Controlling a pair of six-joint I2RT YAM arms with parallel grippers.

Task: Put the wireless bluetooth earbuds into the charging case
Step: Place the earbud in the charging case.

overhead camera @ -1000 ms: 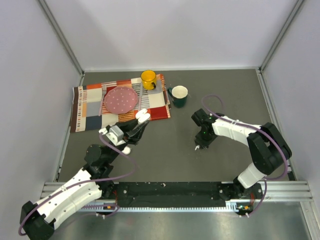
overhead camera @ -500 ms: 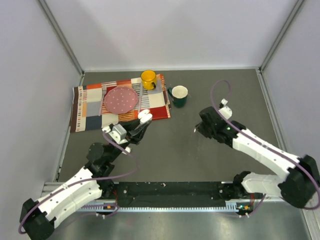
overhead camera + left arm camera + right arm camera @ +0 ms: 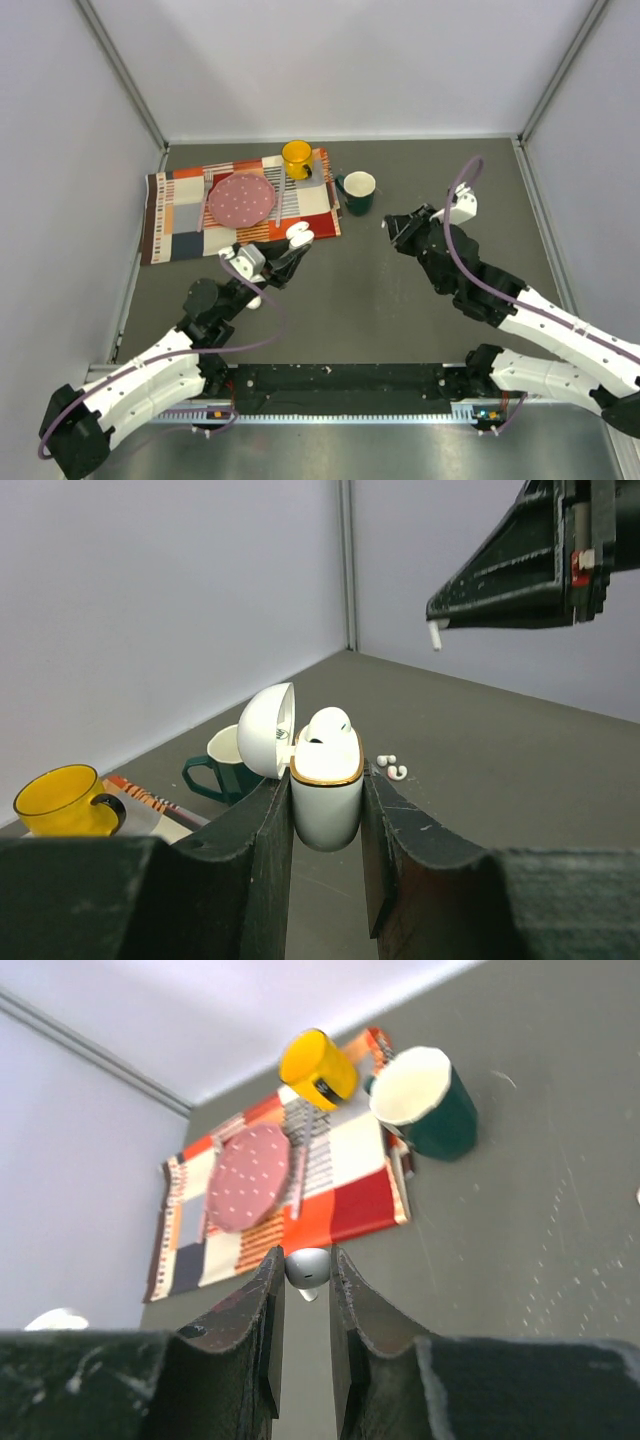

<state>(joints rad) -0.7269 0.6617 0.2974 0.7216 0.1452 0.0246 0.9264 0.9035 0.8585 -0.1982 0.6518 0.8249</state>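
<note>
Nearby, the left hand (image 3: 326,780) is shut tight on the small white oval plastic charging case (image 3: 327,820), held up off the grey table (image 3: 340,300) with its lid tipped open and one tiny white earbud (image 3: 328,725) sitting inside. Farther over, the right hand (image 3: 305,1256) is nearly closed, pinching the other glossy white earbud (image 3: 309,1270) in the air, well apart from the case. It should line the stem up over the empty spot, go down slowly, then let go.

Mat (image 3: 175,215) lies far-left on the bench (image 3: 340,300), with plate (image 3: 241,198) and one mug (image 3: 297,158) on it. Second mug (image 3: 358,191) stands just right of mat. Case (image 3: 327,805) sits between left jaws with one earbud (image 3: 328,725) in it. Other earbud (image 3: 307,1268) is between right jaws, right of case.
</note>
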